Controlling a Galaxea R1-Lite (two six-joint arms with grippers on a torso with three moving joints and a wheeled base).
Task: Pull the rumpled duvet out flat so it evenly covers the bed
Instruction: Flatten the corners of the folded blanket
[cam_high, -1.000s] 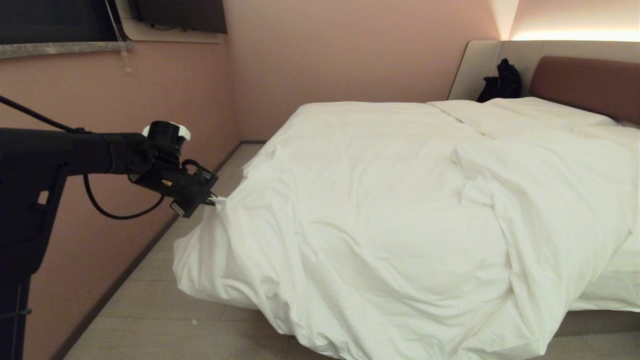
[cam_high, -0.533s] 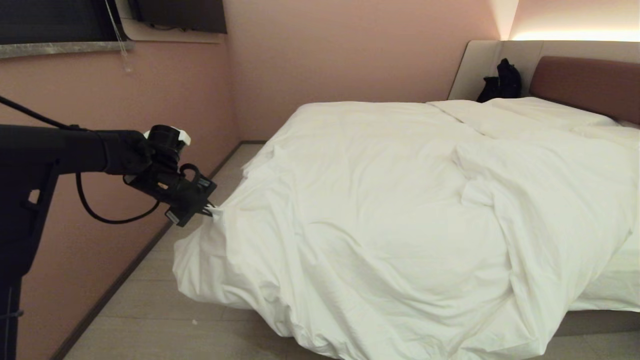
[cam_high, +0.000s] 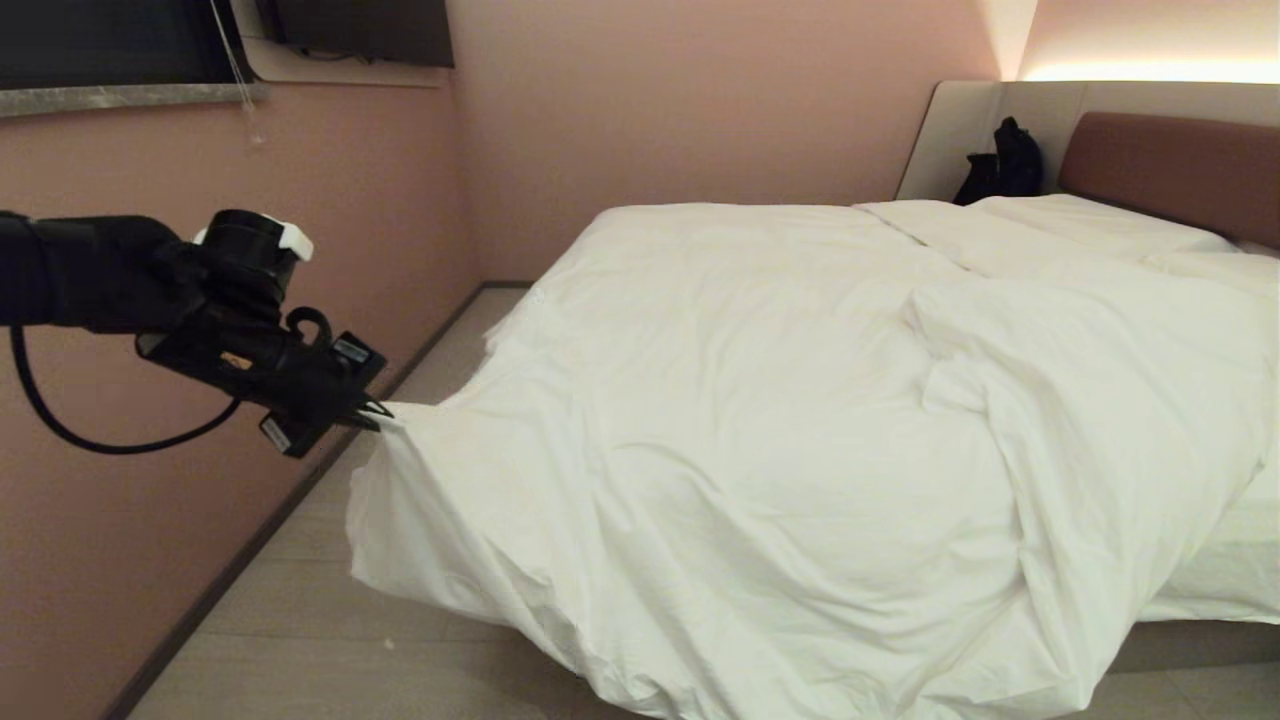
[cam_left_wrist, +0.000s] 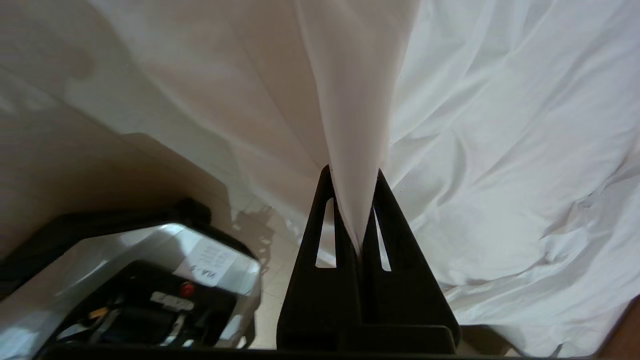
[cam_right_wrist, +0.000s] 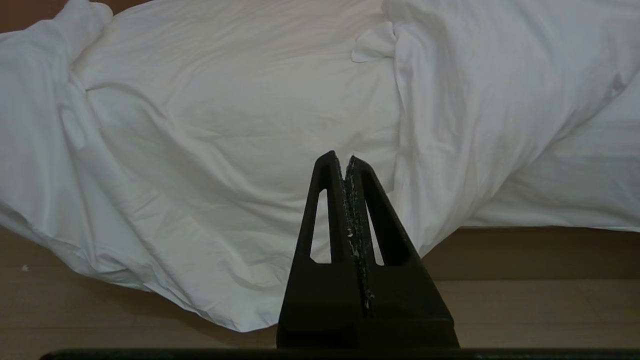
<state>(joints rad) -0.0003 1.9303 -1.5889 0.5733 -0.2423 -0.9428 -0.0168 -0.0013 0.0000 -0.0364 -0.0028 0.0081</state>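
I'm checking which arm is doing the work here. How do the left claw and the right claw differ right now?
The left claw is shut on a pinched fold of the duvet, drawn taut toward the wall; the right claw is shut on nothing. The left claw is raised beside the bed in the head view; the right claw shows only in its own wrist view, held level, high enough to look down on the duvet's top. Both are black with slotted fingers.
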